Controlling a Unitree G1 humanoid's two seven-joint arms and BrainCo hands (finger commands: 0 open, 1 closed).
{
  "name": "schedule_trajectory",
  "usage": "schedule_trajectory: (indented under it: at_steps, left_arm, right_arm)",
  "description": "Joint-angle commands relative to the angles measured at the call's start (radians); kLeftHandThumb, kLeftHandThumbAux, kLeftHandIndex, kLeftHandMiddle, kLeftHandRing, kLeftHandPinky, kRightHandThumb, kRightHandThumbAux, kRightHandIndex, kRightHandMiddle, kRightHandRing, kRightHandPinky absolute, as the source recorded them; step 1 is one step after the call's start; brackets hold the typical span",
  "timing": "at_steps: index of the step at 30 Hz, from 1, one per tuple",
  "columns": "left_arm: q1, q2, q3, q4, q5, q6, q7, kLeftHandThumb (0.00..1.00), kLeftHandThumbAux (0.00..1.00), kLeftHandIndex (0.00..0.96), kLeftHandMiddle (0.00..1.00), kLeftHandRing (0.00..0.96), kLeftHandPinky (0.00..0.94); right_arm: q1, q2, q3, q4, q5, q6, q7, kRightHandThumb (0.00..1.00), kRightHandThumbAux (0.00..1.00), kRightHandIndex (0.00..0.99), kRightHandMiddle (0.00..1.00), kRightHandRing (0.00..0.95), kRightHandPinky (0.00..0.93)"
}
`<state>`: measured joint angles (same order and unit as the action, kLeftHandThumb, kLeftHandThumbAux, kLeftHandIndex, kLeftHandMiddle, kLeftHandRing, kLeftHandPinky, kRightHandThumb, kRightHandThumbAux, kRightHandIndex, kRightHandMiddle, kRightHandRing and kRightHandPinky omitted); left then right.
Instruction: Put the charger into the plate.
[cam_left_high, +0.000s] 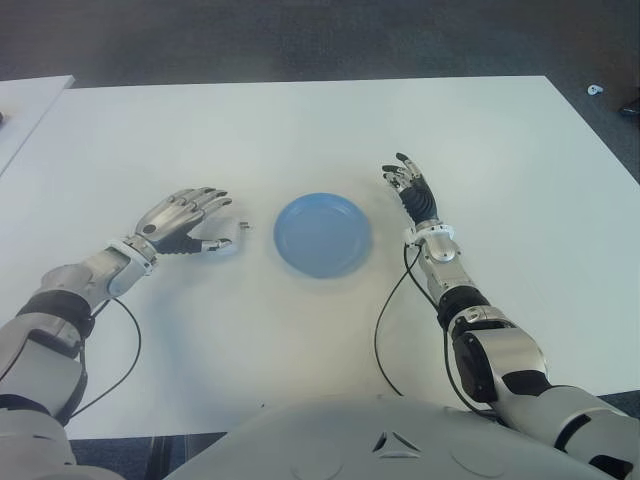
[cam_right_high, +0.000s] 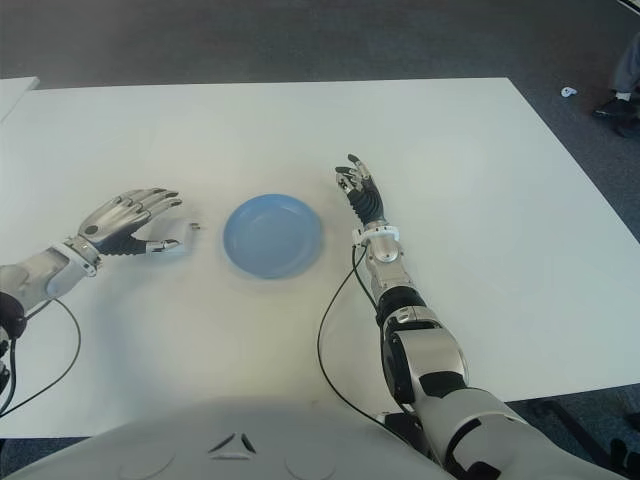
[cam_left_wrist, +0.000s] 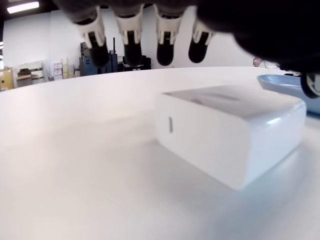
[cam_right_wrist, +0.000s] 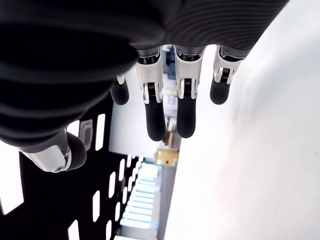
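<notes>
A white block-shaped charger (cam_left_high: 223, 244) lies flat on the white table (cam_left_high: 300, 130), just left of the empty blue plate (cam_left_high: 322, 234). My left hand (cam_left_high: 188, 216) hovers over it with spread fingers, thumb beside the charger, not closed on it. The left wrist view shows the charger (cam_left_wrist: 230, 135) resting on the table under the fingertips (cam_left_wrist: 131, 37), with the plate's rim (cam_left_wrist: 280, 84) behind it. My right hand (cam_left_high: 410, 186) shows to the right of the plate, fingers (cam_right_wrist: 156, 110) extended and holding nothing.
Black cables (cam_left_high: 385, 320) trail from both wrists across the near part of the table. A second white table (cam_left_high: 25, 100) stands at the far left. Dark carpet lies beyond the far edge, with a person's shoe (cam_right_high: 610, 105) at the right.
</notes>
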<state>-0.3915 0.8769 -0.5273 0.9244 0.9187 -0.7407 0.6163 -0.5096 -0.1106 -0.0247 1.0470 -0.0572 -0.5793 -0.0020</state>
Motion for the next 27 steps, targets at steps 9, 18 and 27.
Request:
schedule_trajectory:
  at_steps: [9, 18, 27]
  left_arm:
    - [0.002, 0.026, -0.01, -0.021, 0.031, -0.003, 0.007, 0.318, 0.13, 0.0, 0.0, 0.0, 0.0]
    - [0.004, 0.037, -0.008, -0.027, 0.031, -0.008, -0.006, 0.317, 0.128, 0.0, 0.0, 0.0, 0.0]
    - [0.0, 0.036, -0.008, -0.018, 0.02, -0.013, -0.033, 0.324, 0.126, 0.0, 0.0, 0.0, 0.0]
  right_arm:
    - [0.012, 0.0, 0.001, 0.004, -0.01, -0.003, -0.005, 0.0, 0.42, 0.0, 0.258, 0.228, 0.105]
    - [0.012, -0.001, 0.005, 0.004, -0.015, 0.003, -0.009, 0.0, 0.421, 0.0, 0.257, 0.23, 0.12]
    - [0.009, 0.0, 0.002, 0.005, -0.019, 0.002, -0.008, 0.0, 0.425, 0.0, 0.257, 0.23, 0.123]
